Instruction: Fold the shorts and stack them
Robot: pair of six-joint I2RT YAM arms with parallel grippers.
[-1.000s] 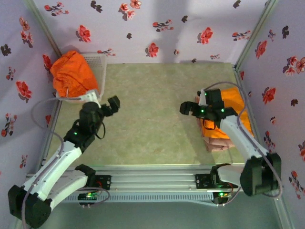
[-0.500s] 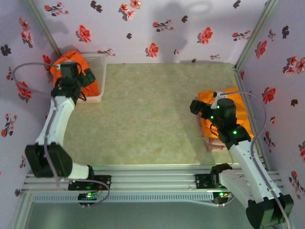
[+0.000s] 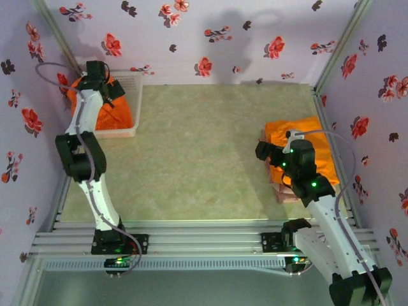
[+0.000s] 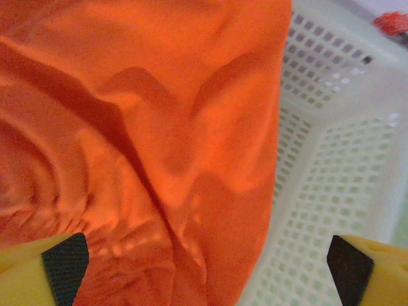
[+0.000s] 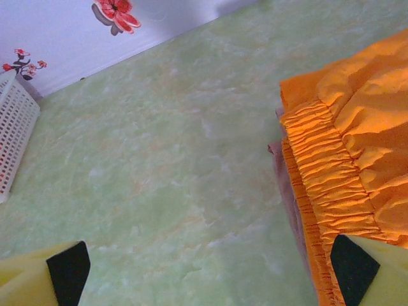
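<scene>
Left wrist: orange shorts (image 4: pixel 140 140) heaped against basket (image 4: pixel 331 159) wall, fingers (image 4: pixel 64 264) spread.

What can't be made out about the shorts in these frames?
- Top view: the left arm covers part of the orange shorts in the basket.
- Top view: the pink-beige shorts lie mostly under the folded orange shorts and the right arm.
- Right wrist view: the frame's right edge cuts off the stack.
</scene>
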